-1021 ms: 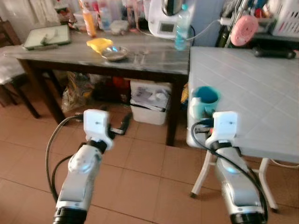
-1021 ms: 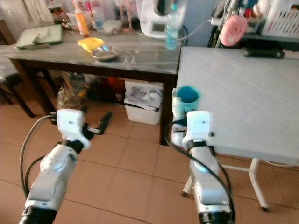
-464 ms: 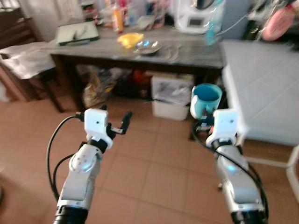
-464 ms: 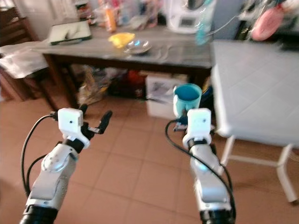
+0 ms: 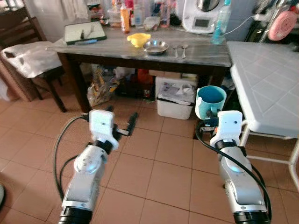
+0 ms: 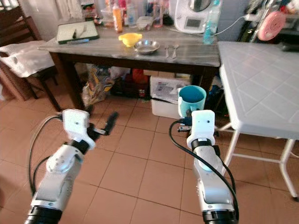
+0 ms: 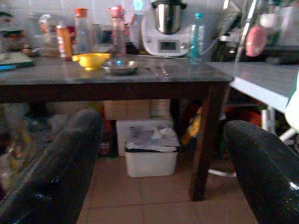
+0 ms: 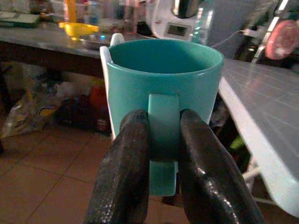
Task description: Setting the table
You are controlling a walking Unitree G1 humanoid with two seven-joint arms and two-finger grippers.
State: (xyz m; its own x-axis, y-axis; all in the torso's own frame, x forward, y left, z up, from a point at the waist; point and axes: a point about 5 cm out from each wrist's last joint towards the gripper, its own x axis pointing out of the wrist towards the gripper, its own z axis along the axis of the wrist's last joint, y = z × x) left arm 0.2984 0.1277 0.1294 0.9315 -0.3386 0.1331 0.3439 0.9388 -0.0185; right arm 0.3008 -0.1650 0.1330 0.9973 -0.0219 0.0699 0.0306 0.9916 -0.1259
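Note:
My right gripper (image 8: 163, 140) is shut on the handle of a teal mug (image 5: 210, 100), held upright in the air beside the white table (image 5: 266, 88). My left gripper (image 5: 122, 125) is open and holds nothing, raised over the tiled floor. On the dark grey-topped table (image 5: 201, 49) ahead stand a yellow bowl (image 5: 138, 38), a metal bowl (image 5: 155, 46) and two spoons (image 5: 179, 49). In the left wrist view the same metal bowl (image 7: 120, 67) and yellow bowl (image 7: 91, 60) sit on that table between my two black fingers (image 7: 51, 172).
A white appliance (image 5: 201, 14), bottles (image 5: 125, 16) and a green tray (image 5: 84, 32) crowd the back of the dark table. Under it are a white bin (image 5: 175, 95) and bags (image 5: 100, 84). A chair with a white bag (image 5: 30, 58) stands at left. Open tiled floor (image 5: 159, 168) lies ahead.
The camera has swung and steadied; the dark table now sits more centred and the white table farther right. The right gripper keeps the mug; the left stays open.

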